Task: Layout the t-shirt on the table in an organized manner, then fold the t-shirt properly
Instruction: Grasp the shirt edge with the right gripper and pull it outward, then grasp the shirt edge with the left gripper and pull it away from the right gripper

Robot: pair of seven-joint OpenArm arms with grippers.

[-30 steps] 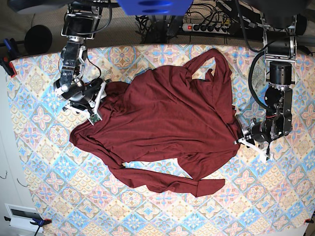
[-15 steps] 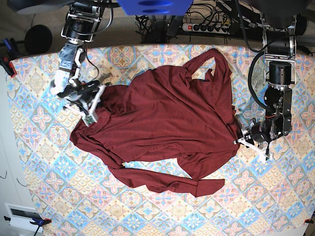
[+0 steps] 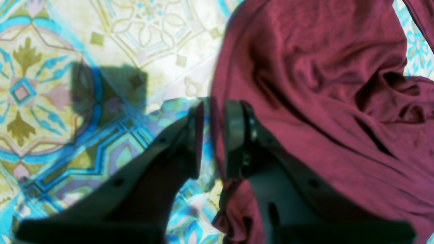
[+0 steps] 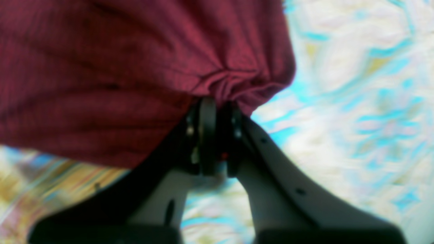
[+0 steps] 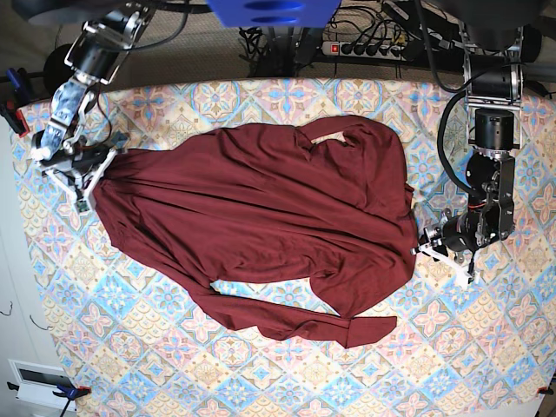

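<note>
Currently the right gripper (image 5: 81, 184), at frame left, is clamping bunched dark maroon knit t-shirt (image 5: 261, 208) edge; the left gripper (image 5: 433, 244) is partly open at its hem on the pastel tile-pattern bench (image 5: 486, 347). Thin fabric may be slipping under tension.

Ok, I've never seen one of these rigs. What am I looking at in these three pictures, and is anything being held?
Two robot arms work over a table covered in patterned cloth. The overhead picture shows both; the other two come from cameras mounted on each arm's wrist, looking past its gripper. A dark maroon t-shirt lies spread but rumpled. The right gripper, at the overhead picture's left, is shut on a bunched edge of fabric. The left gripper, at the opposite side, is partly open at the shirt's edge there.
</note>
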